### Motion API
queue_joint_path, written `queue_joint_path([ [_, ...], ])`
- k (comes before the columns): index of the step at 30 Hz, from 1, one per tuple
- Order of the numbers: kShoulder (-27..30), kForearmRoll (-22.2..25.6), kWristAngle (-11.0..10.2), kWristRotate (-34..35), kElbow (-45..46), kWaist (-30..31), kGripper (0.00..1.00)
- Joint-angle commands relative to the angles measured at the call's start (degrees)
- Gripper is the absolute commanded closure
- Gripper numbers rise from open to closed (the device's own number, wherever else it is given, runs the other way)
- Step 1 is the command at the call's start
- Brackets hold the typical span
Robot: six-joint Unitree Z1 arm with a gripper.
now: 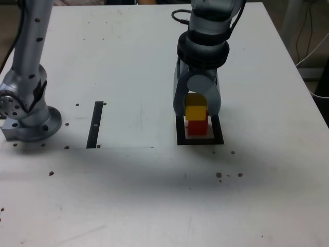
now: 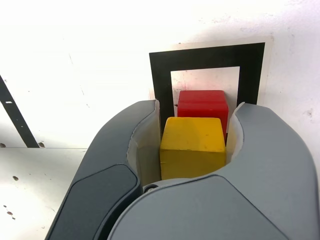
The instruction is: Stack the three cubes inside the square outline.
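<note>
At the exterior view's left, the round metal base of the arm sits on the white table, with a dark cable running alongside the lower arm. Next comes a narrow straight black strip, lying flat, and small dark specks are scattered over the tabletop around it. Farther right is the square outline, a flat black frame with a pale centre. The red cube is inside its border, showing below the yellow cube in the exterior view. The claw reaches down from above with its two rounded grey fingers on either side of the yellow cube, pinching it by opposite sides. In the wrist view the yellow cube covers part of the red one, whose top and a slice of its side show past it; whether the two touch, I cannot tell. The claw hides part of the outline in both views. Beyond the table's edge, at the exterior view's far right, a thin white cable curves past darker surroundings.
</note>
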State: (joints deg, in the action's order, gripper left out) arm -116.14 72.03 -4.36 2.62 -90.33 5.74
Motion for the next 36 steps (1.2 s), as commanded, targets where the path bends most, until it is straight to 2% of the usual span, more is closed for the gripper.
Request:
queue_joint_path([
  [1,-0.2,-0.1,-0.2,-0.2,0.1,0.1,0.42],
  [4,-0.2,-0.3,-0.4,-0.3,0.1,0.1,0.34],
  [10,0.0,-0.6,-0.8,-0.5,0.5,0.1,0.07],
  [13,0.1,-1.0,-0.9,-0.4,1.0,0.1,0.02],
  [20,2.3,-1.1,-1.0,-0.4,1.5,0.1,0.01],
  [30,10.8,3.4,-4.1,-1.5,1.3,-2.2,0.01],
  [36,11.9,4.8,-2.5,-2.2,2.1,-8.2,0.01],
])
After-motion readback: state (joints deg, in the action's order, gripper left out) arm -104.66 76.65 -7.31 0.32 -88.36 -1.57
